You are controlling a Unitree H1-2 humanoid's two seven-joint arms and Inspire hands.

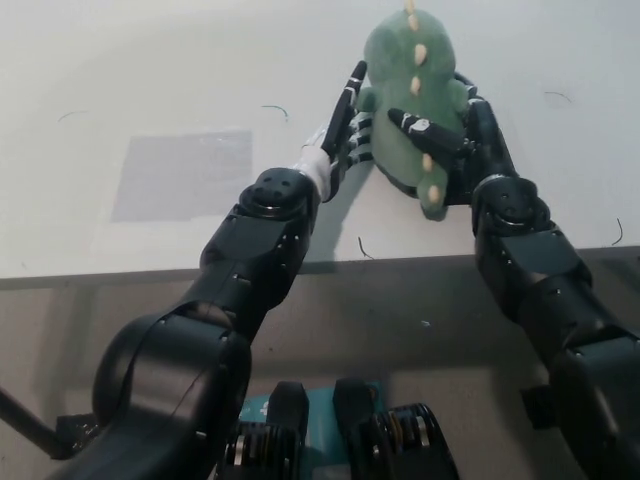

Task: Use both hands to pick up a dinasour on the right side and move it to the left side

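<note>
A green plush dinosaur [405, 70] with cream spikes down its back is held upright above the white table [150, 80], right of the middle. My left hand [347, 130] presses flat against its left flank, fingers stretched up along it. My right hand [458, 135] wraps its right flank, with one finger lying across the front. The dinosaur is squeezed between both hands.
A grey rectangular patch [185, 172] lies on the table's left side. A dark patch [392, 183] peeks out under the dinosaur. The table's front edge [120, 272] runs across the picture's middle, with floor below it.
</note>
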